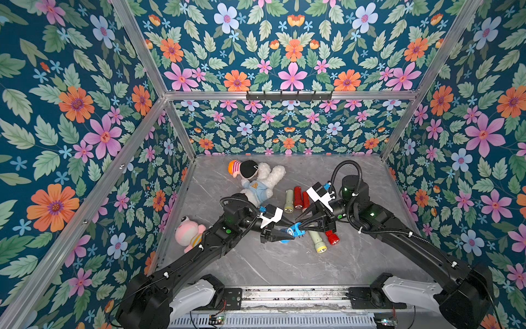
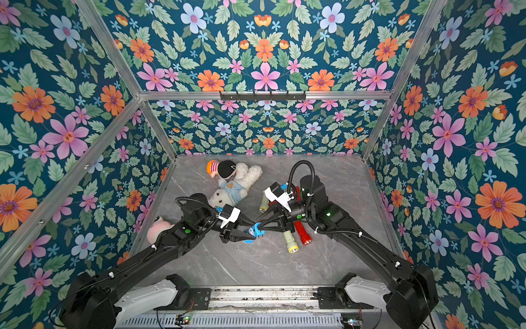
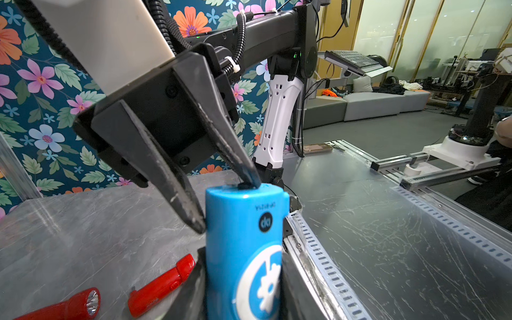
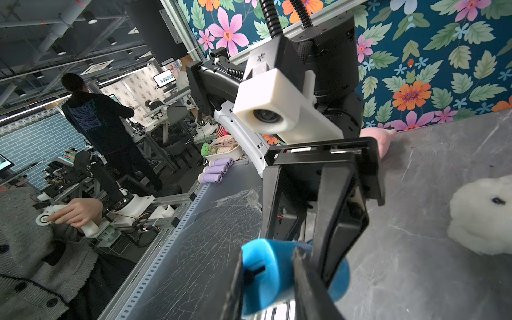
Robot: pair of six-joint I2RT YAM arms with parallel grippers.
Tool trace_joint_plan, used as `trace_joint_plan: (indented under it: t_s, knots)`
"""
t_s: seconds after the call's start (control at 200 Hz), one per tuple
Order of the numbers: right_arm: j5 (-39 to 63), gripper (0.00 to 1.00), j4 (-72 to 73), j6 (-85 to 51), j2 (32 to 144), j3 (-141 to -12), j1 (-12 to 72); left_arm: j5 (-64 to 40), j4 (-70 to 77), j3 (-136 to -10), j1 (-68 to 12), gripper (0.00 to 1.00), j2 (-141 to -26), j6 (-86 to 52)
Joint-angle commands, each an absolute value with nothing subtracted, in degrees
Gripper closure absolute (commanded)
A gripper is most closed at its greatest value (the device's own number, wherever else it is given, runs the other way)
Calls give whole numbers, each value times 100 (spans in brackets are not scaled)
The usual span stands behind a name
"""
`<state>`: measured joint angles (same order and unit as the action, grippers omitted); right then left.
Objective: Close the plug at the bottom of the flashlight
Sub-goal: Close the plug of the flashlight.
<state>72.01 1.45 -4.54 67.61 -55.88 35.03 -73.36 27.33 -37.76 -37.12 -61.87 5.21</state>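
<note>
The blue flashlight hangs above the table's middle, between the two arms. My left gripper is shut on its body, with dark fingers either side of the blue barrel in the left wrist view. My right gripper meets it at the bottom end. One fingertip presses on the end face and the other touches the side. The right wrist view shows the blue end between my fingers, with a dark slot in it. The fingertip partly hides the plug.
Several other flashlights lie nearby: two red ones and a pale one behind, a pale one and a red one under the right arm. A white plush lies at the back and a pink plush to the left.
</note>
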Motion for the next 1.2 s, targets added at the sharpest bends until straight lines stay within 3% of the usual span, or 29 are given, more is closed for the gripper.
trace_joint_plan:
  t_s: [0.0, 0.25, 0.625, 0.795, 0.975, 1.1, 1.195]
  knots:
    - [7304, 70, 84, -367, 6826, -5603, 3514, -7288, 2927, -3872, -3709, 100, -6164, 635]
    - [7389, 74, 108, -393, 6947, -5641, 3513, -7340, 2848, -3887, -3705, 100, -6157, 642]
    - [7488, 90, 170, -428, 7105, -5712, 3516, -7313, 2707, -3902, -3705, 100, -6142, 747]
    - [7387, 91, 224, -458, 7216, -5785, 3476, -7317, 2615, -3903, -3706, 100, -6116, 771]
    - [6717, 90, 989, -1100, 7199, -5706, 3098, -7036, 2377, -3894, -3709, 100, -6052, 771]
    - [6165, 89, 1616, -1719, 7092, -5497, 2608, -6348, 2232, -3867, -3705, 100, -5991, 560]
    - [5260, 92, 1218, -1538, 6887, -5402, 2487, -5535, 2241, -3820, -3709, 100, -5944, 206]
